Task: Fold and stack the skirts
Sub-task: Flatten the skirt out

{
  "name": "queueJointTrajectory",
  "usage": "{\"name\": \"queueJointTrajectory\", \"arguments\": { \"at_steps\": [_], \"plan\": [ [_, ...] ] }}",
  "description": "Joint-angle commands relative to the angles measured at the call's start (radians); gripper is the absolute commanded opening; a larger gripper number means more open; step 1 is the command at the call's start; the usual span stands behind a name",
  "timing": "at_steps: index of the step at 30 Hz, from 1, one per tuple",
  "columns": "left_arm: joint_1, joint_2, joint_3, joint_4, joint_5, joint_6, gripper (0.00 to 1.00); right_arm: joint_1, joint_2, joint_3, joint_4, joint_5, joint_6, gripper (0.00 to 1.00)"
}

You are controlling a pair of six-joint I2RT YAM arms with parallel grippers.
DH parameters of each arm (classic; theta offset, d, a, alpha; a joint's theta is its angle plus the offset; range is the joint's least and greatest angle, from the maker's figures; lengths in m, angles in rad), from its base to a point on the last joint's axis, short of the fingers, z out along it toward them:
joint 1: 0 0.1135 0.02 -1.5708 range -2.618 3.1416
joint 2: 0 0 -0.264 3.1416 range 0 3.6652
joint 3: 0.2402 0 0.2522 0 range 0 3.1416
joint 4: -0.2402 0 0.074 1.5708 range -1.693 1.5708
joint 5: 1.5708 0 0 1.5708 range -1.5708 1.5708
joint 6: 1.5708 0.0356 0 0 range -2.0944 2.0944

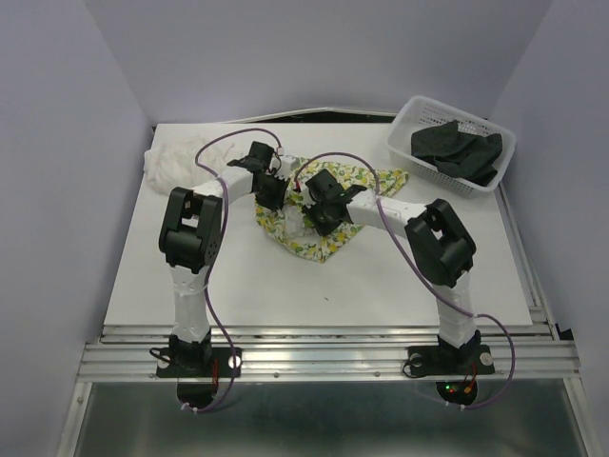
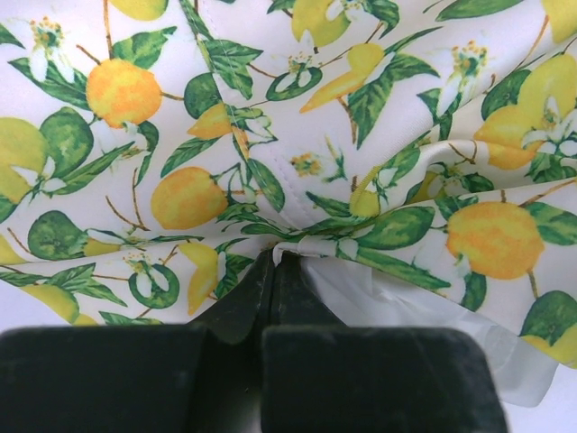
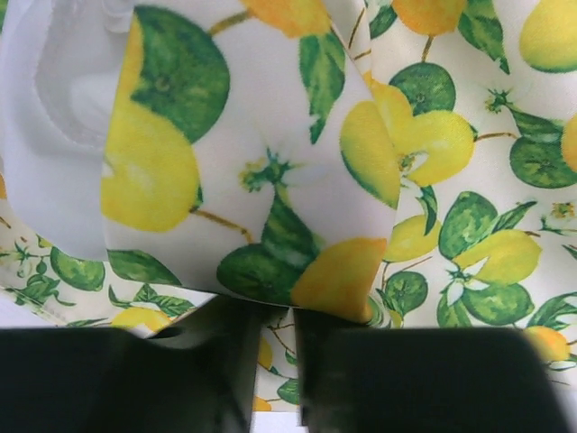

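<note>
Currently both grippers are clamped on the lemon-print skirt (image 1: 328, 243), which lies mid-table. Left gripper (image 2: 273, 260) pinches a gathered fold, fingers closed tight on it, with white lining showing just right of the tips. Right gripper (image 3: 275, 329) nips the lower edge of a raised flap, fingers nearly together. White skirt (image 1: 176, 160) lies bunched at the far-left corner of the table (image 1: 285, 295). Black skirt (image 1: 455, 152) sits inside the mesh basket (image 1: 425, 169), far right.
</note>
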Motion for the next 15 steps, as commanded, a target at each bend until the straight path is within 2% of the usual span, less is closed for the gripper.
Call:
{"name": "queueJointTrajectory", "arguments": {
  "at_steps": [1, 3, 5, 10, 15],
  "plan": [
    [0.017, 0.030, -0.007, -0.058, -0.057, 0.012, 0.00, 0.011, -0.056, -0.029, -0.019, 0.064, 0.007, 0.11],
    [0.021, 0.025, -0.013, -0.059, -0.063, 0.016, 0.00, 0.011, -0.136, -0.045, -0.024, 0.077, 0.017, 0.01],
    [0.028, 0.022, -0.019, -0.061, -0.070, 0.016, 0.00, 0.011, -0.205, -0.078, -0.032, 0.093, 0.034, 0.01],
    [0.038, -0.016, -0.037, -0.061, -0.093, 0.030, 0.00, 0.002, -0.508, -0.245, -0.026, 0.139, 0.054, 0.01],
    [0.044, -0.108, -0.083, -0.047, -0.126, 0.051, 0.00, -0.056, -0.645, -0.497, -0.027, 0.162, 0.113, 0.01]
  ]
}}
